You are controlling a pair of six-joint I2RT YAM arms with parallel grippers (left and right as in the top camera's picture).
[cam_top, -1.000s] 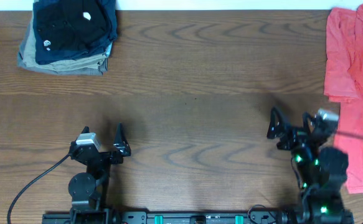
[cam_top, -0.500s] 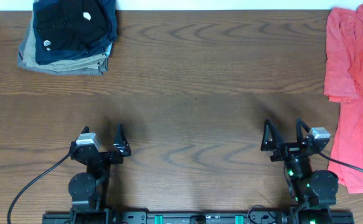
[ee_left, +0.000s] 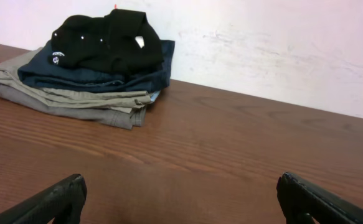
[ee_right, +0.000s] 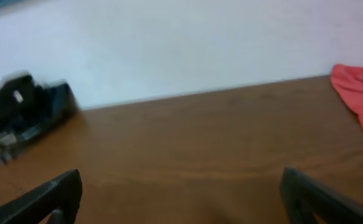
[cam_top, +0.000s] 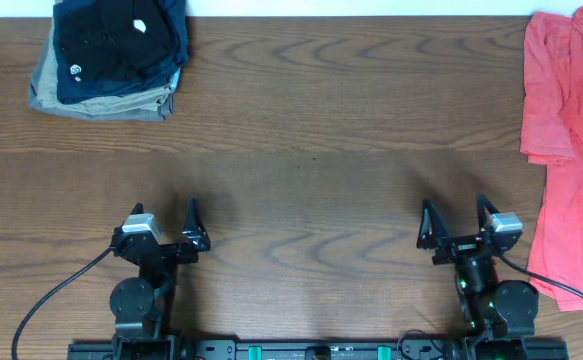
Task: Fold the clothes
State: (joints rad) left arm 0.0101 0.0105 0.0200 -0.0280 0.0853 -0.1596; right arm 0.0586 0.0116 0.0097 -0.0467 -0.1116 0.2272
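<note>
Coral-red fabric garments (cam_top: 569, 150) lie unfolded, far right of folded black-navy-khaki clothes stack (cam_top: 111, 55). Left gripper (cam_top: 164, 215), right gripper (cam_top: 455, 215): jaws wide, empty. Judged: stack done, red garments left to fold.

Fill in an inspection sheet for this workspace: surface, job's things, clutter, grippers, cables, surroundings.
Surface: wooden table, brown woodgrain.
Job's things: folded stack at the far left corner, black on top, navy and tan beneath; coral-red garments loose and unfolded along the right edge.
Clutter: nothing seen.
Grippers: left gripper and right gripper both open, empty, near the front edge.
Cables: left cable loops over the table; right cable crosses the coral-red garments' lower part.
Surroundings: pale wall behind the table.
</note>
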